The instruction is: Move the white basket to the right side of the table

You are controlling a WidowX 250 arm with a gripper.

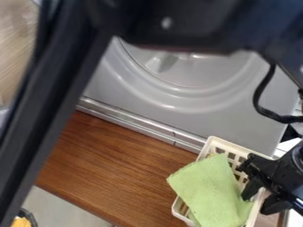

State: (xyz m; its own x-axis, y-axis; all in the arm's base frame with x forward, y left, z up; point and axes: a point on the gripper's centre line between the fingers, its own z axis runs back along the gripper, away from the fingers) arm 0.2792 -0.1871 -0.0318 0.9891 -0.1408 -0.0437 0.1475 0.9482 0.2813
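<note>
The white basket (214, 143) lies at the lower right of the camera view, on the right part of the brown wooden table (112, 168). It is a plastic basket with slotted walls, turned at a slant. A light green cloth (210, 190) lies in it and hangs over its left side, covering much of the inside. The black gripper (259, 198) is at the basket's right wall, over the rim, and hides part of that side. Whether it holds the rim cannot be made out.
Behind the table stands a grey panel with a round moulded recess (195, 95), with a metal strip (139, 124) along its foot. Black arm parts cross the top and left. A yellow object (22, 221) is at the bottom left, beyond the table's front edge.
</note>
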